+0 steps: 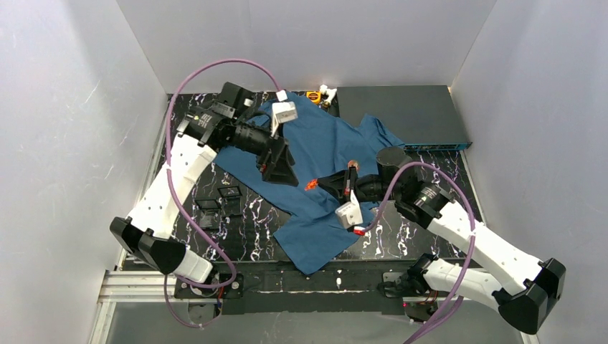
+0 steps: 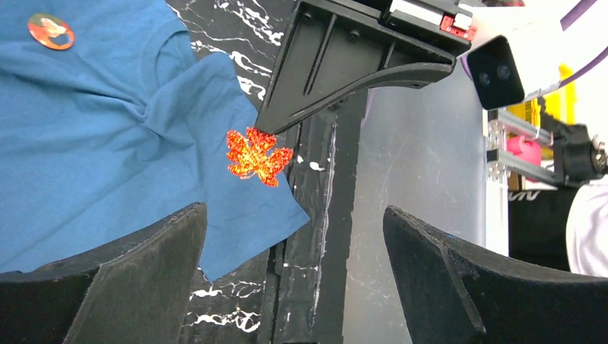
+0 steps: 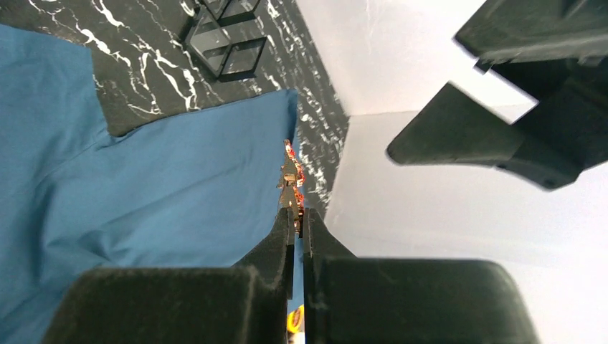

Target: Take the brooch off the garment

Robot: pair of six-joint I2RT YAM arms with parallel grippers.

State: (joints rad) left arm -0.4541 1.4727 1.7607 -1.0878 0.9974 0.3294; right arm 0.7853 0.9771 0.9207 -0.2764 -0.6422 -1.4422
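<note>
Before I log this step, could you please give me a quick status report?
Right gripper shut on leaf brooch, well above garment. Left gripper open, above garment. Second round pin on cloth; nothing blocking.

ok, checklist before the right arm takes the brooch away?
1. Grip: right gripper shut on the leaf brooch: ok.
2. Brooch free of the garment: ok, the leaf is well above the cloth.
3. Cloth pinned by the left gripper: not ok, it is open and holds nothing.
4. Separate round pin outside the grip: ok.
5. Gap between the two grippers: ok.
</note>
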